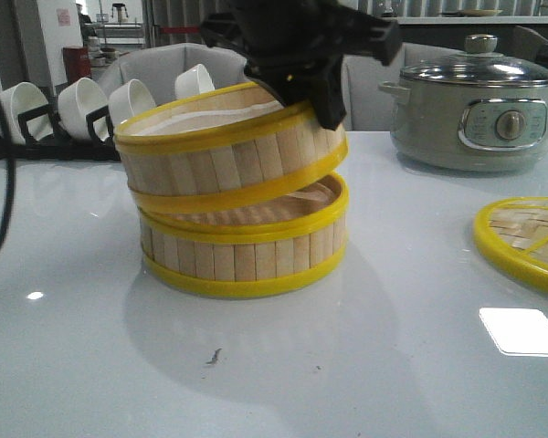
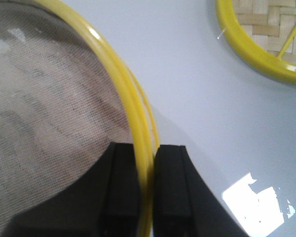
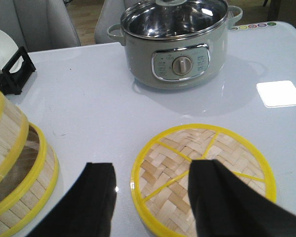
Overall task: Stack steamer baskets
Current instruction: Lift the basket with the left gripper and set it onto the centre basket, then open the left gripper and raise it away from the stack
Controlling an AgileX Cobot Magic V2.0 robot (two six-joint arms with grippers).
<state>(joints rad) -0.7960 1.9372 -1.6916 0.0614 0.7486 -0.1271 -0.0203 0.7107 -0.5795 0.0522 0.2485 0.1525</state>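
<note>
Two steamer baskets stand mid-table in the front view. The lower basket [image 1: 247,251] sits flat on the table. The upper basket [image 1: 228,151] is tilted above it, its left side low against the lower one and its right side raised. My left gripper [image 1: 321,105] is shut on the upper basket's right yellow rim [image 2: 133,108], one finger inside over the white liner [image 2: 49,98] and one outside. My right gripper [image 3: 153,165] hangs open above the left edge of the woven lid [image 3: 172,148], holding nothing, to the right of both baskets [image 3: 19,163].
The flat woven-bamboo lid [image 1: 530,239] lies at the right. A grey-green electric pot [image 1: 479,109] stands at the back right. A black rack of white cups [image 1: 82,114] lines the back left. A dark cable hangs at the far left.
</note>
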